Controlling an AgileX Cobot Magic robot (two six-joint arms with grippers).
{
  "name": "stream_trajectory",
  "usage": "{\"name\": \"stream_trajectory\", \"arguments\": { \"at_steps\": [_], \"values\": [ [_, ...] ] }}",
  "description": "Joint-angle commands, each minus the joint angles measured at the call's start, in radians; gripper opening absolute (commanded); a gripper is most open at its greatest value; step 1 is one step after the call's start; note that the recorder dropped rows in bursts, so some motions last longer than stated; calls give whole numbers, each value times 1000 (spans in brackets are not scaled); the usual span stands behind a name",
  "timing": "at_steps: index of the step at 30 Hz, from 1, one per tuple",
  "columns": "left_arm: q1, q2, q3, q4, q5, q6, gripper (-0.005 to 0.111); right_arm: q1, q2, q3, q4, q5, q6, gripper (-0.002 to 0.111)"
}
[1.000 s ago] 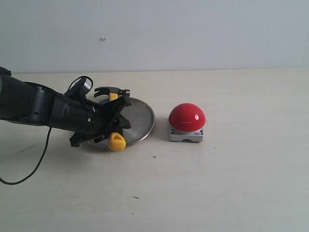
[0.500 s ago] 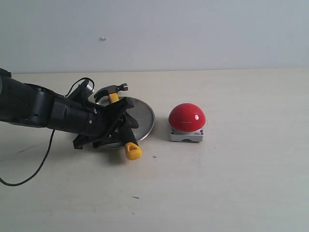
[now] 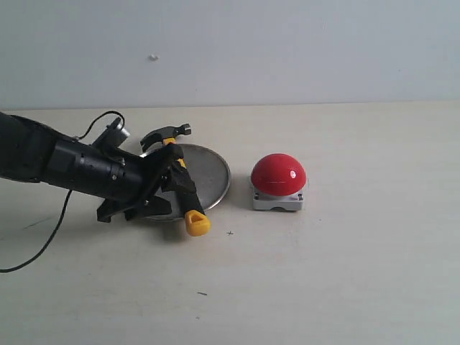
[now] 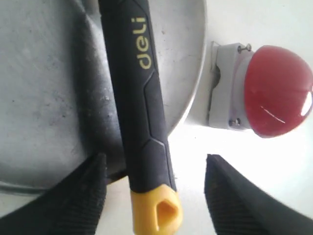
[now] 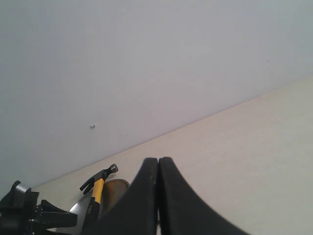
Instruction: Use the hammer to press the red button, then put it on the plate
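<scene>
The hammer (image 3: 196, 223) lies across the plate (image 3: 213, 171), its dark head (image 3: 167, 134) past the far rim and its yellow looped end over the near rim. In the left wrist view the black handle (image 4: 142, 98) runs over the steel plate (image 4: 49, 98), between the fingers of my open left gripper (image 4: 155, 164), which stand apart from it on both sides. In the exterior view the left gripper (image 3: 169, 192) sits low over the plate's left part. The red button (image 3: 278, 175) stands to the right of the plate; the red button (image 4: 276, 90) also shows near the plate rim. My right gripper (image 5: 159, 161) is shut and empty.
The beige table (image 3: 323, 273) stretches around the things, with a pale wall behind. A black cable (image 3: 43, 248) trails from the left arm across the table's left side. The right arm is outside the exterior view.
The left gripper has let go of the hammer and still hangs over the handle. The handle's yellow end swung rightward and came to rest over the plate's near rim.
</scene>
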Motion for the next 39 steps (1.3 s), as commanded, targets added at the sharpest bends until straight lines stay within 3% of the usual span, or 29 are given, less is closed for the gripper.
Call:
{"name": "stream_trajectory", "arguments": {
  "at_steps": [1, 7, 10, 12, 17, 20, 25, 28, 31, 39],
  "values": [
    [38, -61, 5, 43, 83, -10, 46, 2, -5, 3, 0, -8, -2, 0],
    [76, -191, 5, 118, 139, 20, 0, 2, -5, 3, 0, -8, -2, 0],
    [76, -298, 17, 159, 100, 41, 0, 2, -5, 3, 0, -8, -2, 0],
    [55, -435, 84, 135, -2, 145, 0, 2, -5, 3, 0, -8, -2, 0],
    [-63, -938, 461, -210, -557, 582, 0, 2, -5, 3, 0, -8, -2, 0],
    [-66, -1226, 602, -207, -683, 583, 0, 2, -5, 3, 0, -3, -2, 0],
    [-66, -1736, 751, -209, -614, 553, 0, 2, -5, 3, 0, -3, -2, 0],
    [-66, -1908, 790, -209, -618, 533, 0, 2, -5, 3, 0, -3, -2, 0],
    [-66, -1990, 812, -212, -627, 533, 0, 2, -5, 3, 0, -3, -2, 0],
    [-66, -1990, 816, -210, -621, 537, 0, 2, -5, 3, 0, 0, -2, 0]
  ]
}}
